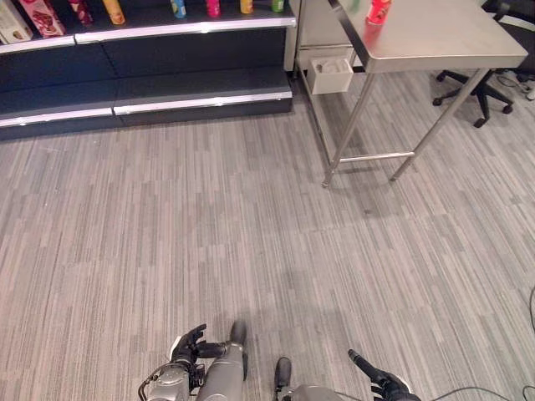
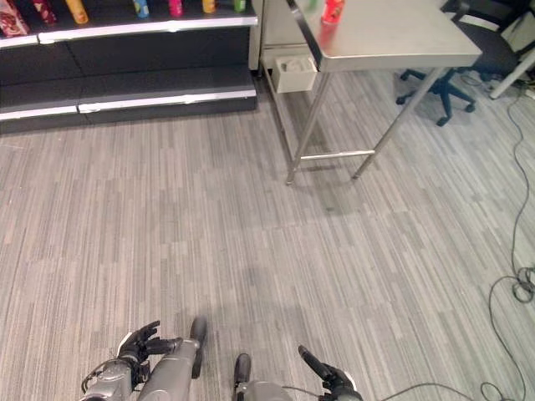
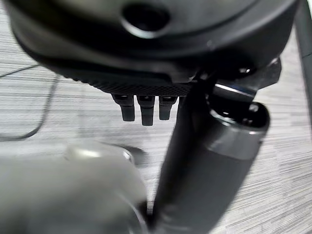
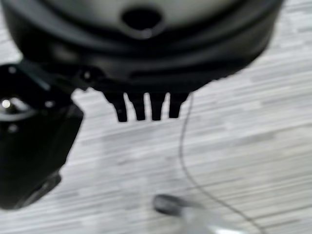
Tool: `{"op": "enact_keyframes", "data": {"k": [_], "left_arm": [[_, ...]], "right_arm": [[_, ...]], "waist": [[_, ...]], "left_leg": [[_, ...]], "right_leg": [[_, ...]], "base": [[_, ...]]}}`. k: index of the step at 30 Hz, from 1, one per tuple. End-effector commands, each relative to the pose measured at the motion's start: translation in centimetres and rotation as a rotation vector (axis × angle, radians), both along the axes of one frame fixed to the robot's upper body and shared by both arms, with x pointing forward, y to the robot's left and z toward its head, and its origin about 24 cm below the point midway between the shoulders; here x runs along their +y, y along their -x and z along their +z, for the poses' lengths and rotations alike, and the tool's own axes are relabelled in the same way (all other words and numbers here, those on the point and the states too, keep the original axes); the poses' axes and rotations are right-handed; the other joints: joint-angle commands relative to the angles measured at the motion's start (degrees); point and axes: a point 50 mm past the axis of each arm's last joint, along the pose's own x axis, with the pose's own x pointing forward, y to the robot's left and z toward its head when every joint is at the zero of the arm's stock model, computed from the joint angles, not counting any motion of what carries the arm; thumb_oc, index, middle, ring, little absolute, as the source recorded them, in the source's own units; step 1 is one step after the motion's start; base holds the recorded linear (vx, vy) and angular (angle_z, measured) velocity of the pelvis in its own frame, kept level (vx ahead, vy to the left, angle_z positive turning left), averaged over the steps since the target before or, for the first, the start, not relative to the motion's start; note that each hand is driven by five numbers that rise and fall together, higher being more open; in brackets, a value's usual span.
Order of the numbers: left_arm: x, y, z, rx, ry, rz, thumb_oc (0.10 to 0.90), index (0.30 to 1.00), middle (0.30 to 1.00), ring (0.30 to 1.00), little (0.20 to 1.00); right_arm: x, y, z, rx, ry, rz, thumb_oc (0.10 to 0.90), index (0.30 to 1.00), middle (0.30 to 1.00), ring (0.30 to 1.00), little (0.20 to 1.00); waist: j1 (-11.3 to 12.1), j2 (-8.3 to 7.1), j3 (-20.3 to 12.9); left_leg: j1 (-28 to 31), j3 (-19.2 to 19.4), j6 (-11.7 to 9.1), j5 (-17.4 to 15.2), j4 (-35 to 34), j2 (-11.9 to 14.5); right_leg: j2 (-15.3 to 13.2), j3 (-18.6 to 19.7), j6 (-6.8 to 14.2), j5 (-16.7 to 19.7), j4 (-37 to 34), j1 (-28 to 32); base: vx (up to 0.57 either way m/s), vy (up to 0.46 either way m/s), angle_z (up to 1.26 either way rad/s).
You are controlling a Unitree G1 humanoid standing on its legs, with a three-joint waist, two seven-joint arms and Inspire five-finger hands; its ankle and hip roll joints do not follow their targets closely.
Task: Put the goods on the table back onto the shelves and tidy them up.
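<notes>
On the far right steel tabletop [image 1: 451, 38] stands a red chip canister, well apart from the left hand [image 1: 188, 345] and right hand [image 1: 378, 382], both relaxed and empty. Best approach closer before reaching, then carry it to the dark shelves [image 1: 142, 88] at the far left.

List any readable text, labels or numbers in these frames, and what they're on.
None readable.
Boxes on the shelf: print too small and blurred.
Shelf canisters: labels too small.
Red canister on the table: label blurred.
White bin under the table: no text visible.
</notes>
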Motion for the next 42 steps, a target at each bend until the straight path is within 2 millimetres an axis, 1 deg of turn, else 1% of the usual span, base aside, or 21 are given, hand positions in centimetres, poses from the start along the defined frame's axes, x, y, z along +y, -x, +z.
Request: {"op": "enact_keyframes", "data": {"k": [1, 2, 5, 6, 7, 8, 10, 12, 13, 16, 17, 18, 20, 22, 30, 34, 35, 37, 40, 41, 42], "left_arm": [[0.3, 3.3, -1.1, 0.077, -0.023, -0.002, 0.800, 0.900, 0.900, 0.900, 0.900], [0.4, 3.8, -1.2, 0.087, -0.023, 0.011, 0.800, 0.900, 0.900, 0.900, 0.900], [0.7, 4.0, -1.2, 0.093, -0.029, 0.023, 0.800, 0.900, 0.900, 0.900, 0.900], [1.2, 4.0, -1.1, 0.095, -0.042, 0.025, 0.800, 0.900, 0.900, 0.900, 0.900], [1.8, 3.4, -0.8, 0.076, -0.055, 0.026, 0.800, 0.900, 0.900, 0.900, 0.900], [1.8, 3.4, -0.8, 0.075, -0.055, 0.026, 0.800, 0.900, 0.900, 0.900, 0.900], [2.2, 2.7, -0.4, 0.052, -0.069, 0.018, 0.800, 0.900, 0.900, 0.900, 0.900], [2.6, 2.2, -0.1, 0.045, -0.088, 0.018, 0.800, 0.900, 0.900, 0.900, 0.900], [2.7, 1.9, 0.0, 0.037, -0.091, 0.017, 0.800, 0.900, 0.900, 0.900, 0.900], [2.7, 1.6, 0.2, 0.028, -0.094, 0.012, 0.800, 0.900, 0.900, 0.900, 0.900], [2.7, 1.2, 0.3, 0.022, -0.099, -0.001, 0.800, 0.900, 0.900, 0.900, 0.900], [2.7, 1.2, 0.3, 0.022, -0.099, -0.001, 0.800, 0.900, 0.900, 0.900, 0.900], [2.5, 1.1, 0.2, 0.027, -0.105, -0.038, 0.800, 0.900, 0.900, 0.900, 0.900], [2.1, 1.3, 0.0, 0.038, -0.098, -0.056, 0.800, 0.900, 0.900, 0.900, 0.900], [1.0, 2.4, -0.7, 0.077, -0.080, -0.087, 0.800, 0.900, 0.900, 0.900, 0.900], [1.0, 3.3, -1.0, 0.101, -0.064, -0.073, 0.800, 0.900, 0.900, 0.900, 0.900], [1.1, 3.7, -1.1, 0.105, -0.057, -0.057, 0.800, 0.900, 0.900, 0.900, 0.900], [1.2, 3.1, -0.8, 0.081, -0.052, -0.032, 0.800, 0.900, 0.900, 0.900, 0.900], [1.0, 3.3, -1.0, 0.090, -0.040, -0.014, 0.800, 0.900, 0.900, 0.900, 0.900], [0.6, 3.8, -1.2, 0.101, -0.024, -0.010, 0.800, 0.900, 0.900, 0.900, 0.900], [0.6, 3.8, -1.2, 0.102, -0.024, -0.010, 0.800, 0.900, 0.900, 0.900, 0.900]], "right_arm": [[-1.4, -0.1, 0.7, -0.056, 0.049, -0.002, 0.800, 0.900, 0.900, 0.900, 0.900], [-1.2, 0.1, 0.6, -0.051, 0.045, 0.004, 0.800, 0.900, 0.900, 0.900, 0.900], [-1.0, 0.5, 0.4, -0.036, 0.040, 0.005, 0.800, 0.900, 0.900, 0.900, 0.900], [-0.7, 0.7, 0.2, -0.026, 0.031, 0.015, 0.800, 0.900, 0.900, 0.900, 0.900], [-0.6, 0.3, 0.3, -0.043, 0.023, 0.017, 0.800, 0.900, 0.900, 0.900, 0.900], [-0.6, 0.3, 0.3, -0.043, 0.023, 0.017, 0.800, 0.900, 0.900, 0.900, 0.900], [-0.7, -0.5, 0.7, -0.081, 0.024, 0.008, 0.800, 0.900, 0.900, 0.900, 0.900], [-0.4, -0.8, 0.7, -0.092, 0.019, 0.002, 0.800, 0.900, 0.900, 0.900, 0.900], [-0.3, -0.9, 0.7, -0.092, 0.017, 0.005, 0.800, 0.900, 0.900, 0.900, 0.900], [-0.2, -0.7, 0.6, -0.084, 0.017, 0.006, 0.800, 0.900, 0.900, 0.900, 0.900], [-0.4, -0.7, 0.6, -0.079, 0.018, 0.001, 0.800, 0.900, 0.900, 0.900, 0.900], [-0.4, -0.7, 0.6, -0.079, 0.018, 0.001, 0.800, 0.900, 0.900, 0.900, 0.900], [-0.6, -0.1, 0.4, -0.057, 0.020, -0.005, 0.800, 0.900, 0.900, 0.900, 0.900], [-0.7, 0.7, 0.2, -0.028, 0.020, -0.010, 0.800, 0.900, 0.900, 0.900, 0.900], [-1.1, 2.5, -0.2, 0.028, 0.029, 0.007, 0.800, 0.900, 0.900, 0.900, 0.900], [-1.2, 2.2, -0.1, 0.015, 0.024, 0.019, 0.800, 0.900, 0.900, 0.900, 0.900], [-1.3, 1.9, 0.1, -0.001, 0.020, 0.030, 0.800, 0.900, 0.900, 0.900, 0.900], [-1.6, 1.2, 0.4, -0.026, 0.031, 0.029, 0.800, 0.900, 0.900, 0.900, 0.900], [-1.9, 1.1, 0.5, -0.019, 0.040, 0.018, 0.800, 0.900, 0.900, 0.900, 0.900], [-2.0, 1.1, 0.5, -0.021, 0.042, 0.009, 0.800, 0.900, 0.900, 0.900, 0.900], [-2.0, 1.2, 0.5, -0.020, 0.043, 0.009, 0.800, 0.900, 0.900, 0.900, 0.900]], "waist": [[1.48, -1.85, -5.07], [1.88, -1.24, -5.89], [2.17, -1.96, -7.04], [2.17, -2.99, -7.90], [1.63, -3.44, -7.27], [1.67, -3.35, -7.38], [0.88, -3.02, -6.23], [0.16, -1.52, -5.45], [-0.21, -1.01, -5.28], [-1.50, -0.51, -5.01], [-2.98, -0.60, -4.55], [-3.01, -0.58, -4.48], [-5.05, -1.41, -4.65], [-6.01, -1.71, -4.66], [-6.65, -1.55, -7.05], [-6.01, -0.67, -8.29], [-4.89, -1.34, -7.22], [-3.77, -3.07, -5.21], [-2.58, -3.78, -4.08], [-1.91, -3.70, -3.74], [-1.70, -3.69, -3.47]], "left_leg": [[2.82, 1.99, 4.83, 3.65, -1.98, -0.72], [3.92, 2.34, 4.69, 8.03, -0.65, -0.40], [4.79, 2.90, 5.43, 7.64, 0.22, -1.16], [6.63, 3.71, 6.59, 6.03, 0.84, -2.08], [9.64, 4.24, 8.53, 3.63, 1.11, -3.19], [9.47, 4.25, 8.51, 3.63, 1.16, -3.08], [12.26, 5.12, 10.59, 1.29, 1.69, -3.61], [14.48, 5.64, 11.37, -0.27, 1.62, -2.34], [16.15, 5.63, 11.41, -1.14, 1.39, -1.91], [18.99, 5.45, 10.98, -2.46, 0.89, -1.65], [21.65, 5.30, 10.36, -3.79, 0.09, -2.08], [21.73, 5.27, 10.36, -3.79, 0.07, -2.06], [26.49, 4.07, 9.91, -6.55, -1.05, -3.89], [29.23, 2.98, 9.59, -7.79, -1.62, -4.34], [34.68, -0.07, 8.06, -12.55, 0.26, -2.03], [32.57, 0.12, 5.47, -7.97, 10.98, 0.62], [25.82, -0.02, 5.16, -2.54, 26.98, 0.24], [17.96, -0.50, 5.77, 0.17, 41.00, -1.24], [11.74, 1.55, 7.26, -1.24, 44.18, -0.91], [8.52, 3.47, 7.47, -2.44, 37.20, -0.97], [9.01, 3.65, 7.48, -2.59, 37.08, -0.92]], "right_leg": [[-2.67, 5.12, 12.10, -7.03, 1.04, 5.79], [-3.60, 5.49, 12.61, -7.77, 1.46, 7.43], [-5.96, 5.67, 13.97, -7.61, 3.85, 7.13], [-8.30, 6.27, 15.58, -3.48, 9.84, 5.57], [-10.10, 6.71, 16.56, 3.74, 20.64, 0.33], [-9.99, 6.76, 16.54, 3.84, 20.59, 0.18], [-11.99, 5.62, 15.96, 11.64, 31.15, -4.76], [-13.29, 3.12, 15.02, 13.08, 36.58, -9.74], [-14.25, 1.05, 14.31, 10.27, 36.94, -11.84], [-14.10, -2.60, 13.81, 5.44, 30.44, -14.09], [-12.10, -4.83, 14.47, 3.76, 21.22, -15.92], [-12.08, -4.87, 14.47, 3.78, 21.17, -15.81], [-7.88, -4.36, 16.61, 6.04, 6.76, -17.69], [-5.79, -3.80, 17.90, 8.70, 1.17, -19.67], [-5.92, -4.70, 16.78, 11.41, 0.76, -17.41], [-4.01, -5.03, 14.50, 7.81, 2.21, -13.74], [-3.81, -4.19, 12.79, 5.68, 2.58, -10.54], [-4.44, -2.97, 11.59, 4.71, 2.03, -7.96], [-4.76, -2.14, 10.76, 3.28, 1.57, -5.29], [-4.64, -1.62, 11.01, 2.47, 1.24, -3.47], [-4.63, -1.45, 11.04, 2.43, 1.16, -3.07]], "base": [[0.49, 0.228, -0.45], [0.44, 0.233, -0.76], [0.42, 0.206, -0.59], [0.46, 0.235, -0.38], [0.46, 0.235, -0.17], [0.28, 0.180, -0.21], [0.23, 0.180, -0.04], [0.28, 0.180, 0.17], [0.36, 0.127, 0.18], [0.32, 0.026, 0.06], [0.22, -0.034, 0.06], [0.35, -0.047, 0.24], [0.48, -0.048, 0.47], [0.42, -0.041, 0.33], [0.35, -0.152, 0.33], [0.31, -0.235, -0.03], [0.28, -0.340, 0.00], [0.17, -0.299, -0.02], [0.16, -0.132, -0.23], [0.27, -0.115, 0.00], [0.36, -0.057, 0.06]]}}
